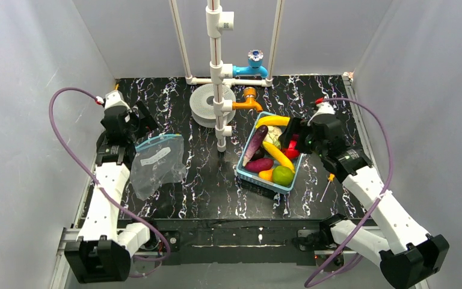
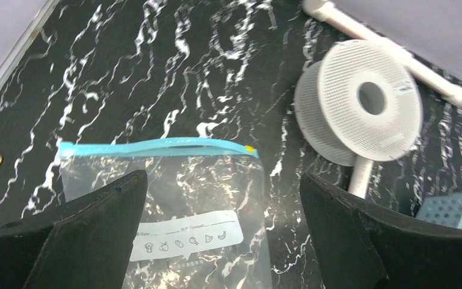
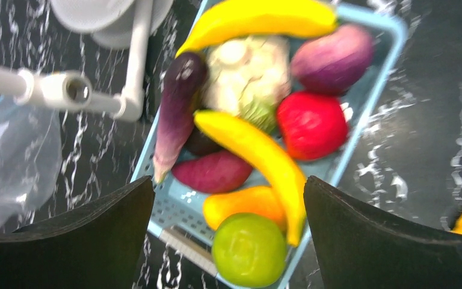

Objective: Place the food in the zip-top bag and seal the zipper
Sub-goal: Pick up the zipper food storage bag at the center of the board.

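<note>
The zip-top bag (image 1: 156, 162) lies flat and empty on the black marbled table at the left, its white label facing up. Its blue zipper (image 2: 156, 146) runs along the far edge. My left gripper (image 2: 222, 180) hovers open high above the table, near the bag's mouth, holding nothing. The food (image 1: 272, 153) fills a light-blue basket (image 1: 258, 179): bananas (image 3: 258, 153), eggplant (image 3: 177, 108), cabbage (image 3: 249, 72), red apple (image 3: 311, 125), green apple (image 3: 249, 250) and sweet potato (image 3: 213, 171). My right gripper (image 3: 228, 180) hangs open over the basket's right side, touching nothing.
A white PVC pipe stand (image 1: 216, 72) with a blue tap (image 1: 252, 66) and an orange tap (image 1: 248, 101) rises at the back centre, beside a white spool (image 1: 206, 105). An orange-handled screwdriver (image 1: 326, 186) lies right of the basket. Grey walls close in both sides.
</note>
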`<state>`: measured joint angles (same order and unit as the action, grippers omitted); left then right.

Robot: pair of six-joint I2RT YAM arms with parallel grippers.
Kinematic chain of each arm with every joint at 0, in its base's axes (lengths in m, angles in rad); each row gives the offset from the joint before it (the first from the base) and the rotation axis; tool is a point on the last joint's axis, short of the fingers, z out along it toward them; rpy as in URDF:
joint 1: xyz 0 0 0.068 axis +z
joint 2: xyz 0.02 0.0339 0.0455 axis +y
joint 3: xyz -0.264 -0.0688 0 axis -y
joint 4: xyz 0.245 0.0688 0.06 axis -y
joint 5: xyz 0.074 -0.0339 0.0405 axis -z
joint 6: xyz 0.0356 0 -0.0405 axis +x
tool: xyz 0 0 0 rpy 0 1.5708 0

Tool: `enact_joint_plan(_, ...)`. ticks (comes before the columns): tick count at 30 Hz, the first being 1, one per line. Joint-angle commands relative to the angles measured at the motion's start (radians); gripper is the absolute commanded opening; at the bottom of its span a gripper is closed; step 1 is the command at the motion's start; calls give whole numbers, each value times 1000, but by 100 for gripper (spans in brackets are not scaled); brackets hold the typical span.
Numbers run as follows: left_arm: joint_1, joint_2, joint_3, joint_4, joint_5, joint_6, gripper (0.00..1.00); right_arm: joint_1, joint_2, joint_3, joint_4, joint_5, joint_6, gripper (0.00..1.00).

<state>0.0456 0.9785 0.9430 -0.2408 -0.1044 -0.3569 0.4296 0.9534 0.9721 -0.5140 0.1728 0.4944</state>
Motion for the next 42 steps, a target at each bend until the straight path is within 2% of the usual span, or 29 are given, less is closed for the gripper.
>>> enact_joint_plan(1,-1,119,99,-170,-151,-106,98,92,8,-46,83,-78,51,100)
enact_joint_plan(7,0,311,153,-274,-138,-226,98,250,9,-101,135,-38,105,100)
enact_joint_plan(11,0,415,190,-300,-23,-216,97,336,24,-89,139,-13,114,100)
enact_joint_plan(19,1,537,216,-309,96,-177,97,469,32,-119,181,20,109,100)
enact_joint_plan(26,-14,635,145,-226,297,-296,98,531,65,-111,202,39,118,100)
enact_joint_plan(28,-30,645,150,-231,304,-287,98,536,74,-106,201,40,118,100)
enact_joint_plan(30,-100,641,151,-234,292,-275,98,542,82,-106,206,39,122,100)
enact_joint_plan(36,-220,594,108,-189,293,-287,98,578,127,-108,253,18,126,100)
enact_joint_plan(42,-232,484,75,-160,235,-302,98,657,204,-68,315,36,130,100)
